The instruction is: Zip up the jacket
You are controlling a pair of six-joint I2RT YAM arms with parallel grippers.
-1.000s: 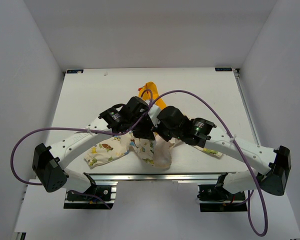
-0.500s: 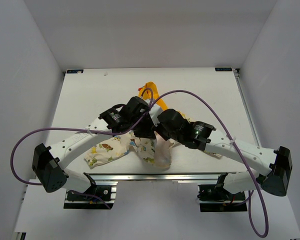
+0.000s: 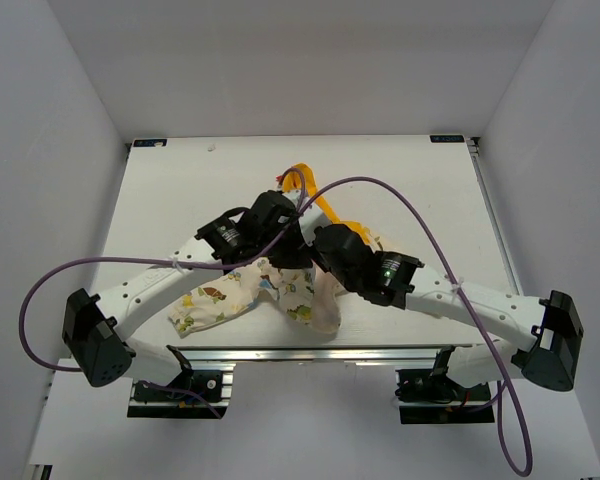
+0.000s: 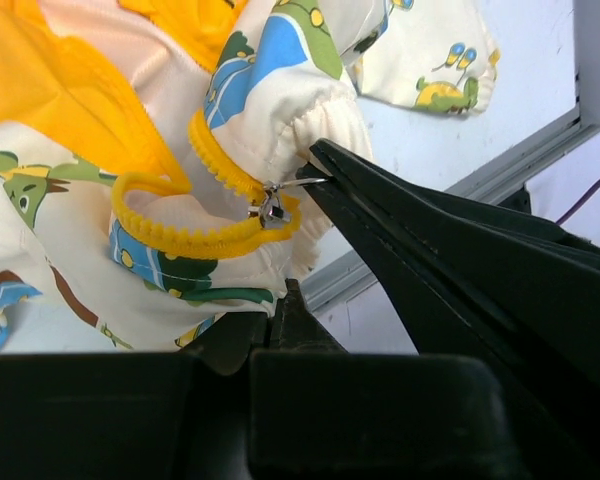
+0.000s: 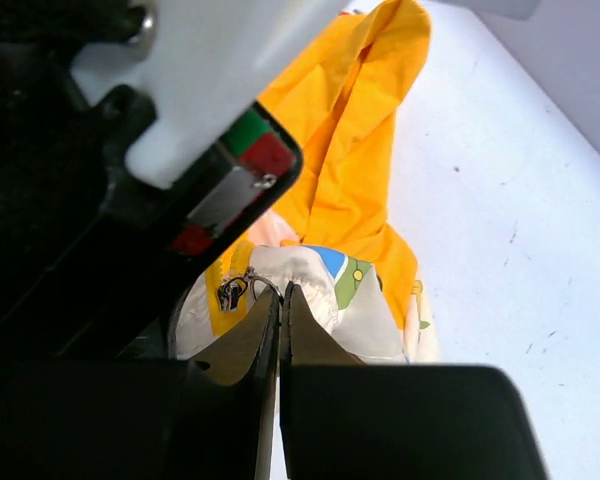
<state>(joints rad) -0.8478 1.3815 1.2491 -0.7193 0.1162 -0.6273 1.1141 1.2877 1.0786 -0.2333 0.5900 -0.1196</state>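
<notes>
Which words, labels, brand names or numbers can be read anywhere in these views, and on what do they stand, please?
None can be read.
The jacket carries only cartoon pictures, no lettering.
The red and green patch in the right wrist view bears no legible marks.

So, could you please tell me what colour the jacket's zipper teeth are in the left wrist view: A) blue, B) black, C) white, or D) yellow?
D: the zipper teeth curling across the jacket next to the metal slider are bright yellow.
</notes>
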